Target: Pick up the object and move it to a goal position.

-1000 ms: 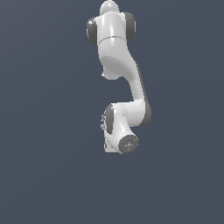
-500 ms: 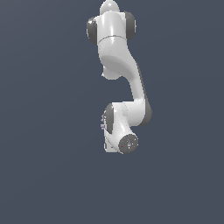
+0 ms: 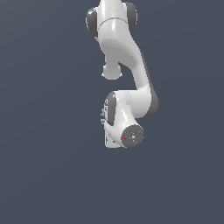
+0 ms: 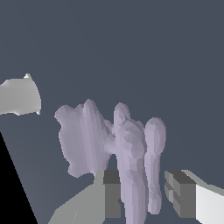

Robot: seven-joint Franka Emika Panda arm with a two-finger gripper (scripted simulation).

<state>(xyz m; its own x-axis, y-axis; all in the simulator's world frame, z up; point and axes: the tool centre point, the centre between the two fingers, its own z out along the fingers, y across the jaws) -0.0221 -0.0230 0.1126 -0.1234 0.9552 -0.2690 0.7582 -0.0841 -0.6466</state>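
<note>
End effector (image 4: 144, 197) straddles the object (image 4: 113, 148), one dark finger pad (image 4: 112, 194) at each side of its long lobe; contact unclear, so grip state cannot be told. Object: pale lavender, lumpy, several upright lobes. Exterior view shows only slivers of it (image 3: 103, 114) beside the wrist. Arm (image 3: 127, 65) hangs folded downward.

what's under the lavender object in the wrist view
Mostly plain dark ground shows around the lavender object. The pincer fingers flank its lower end; what is directly beneath is covered.
</note>
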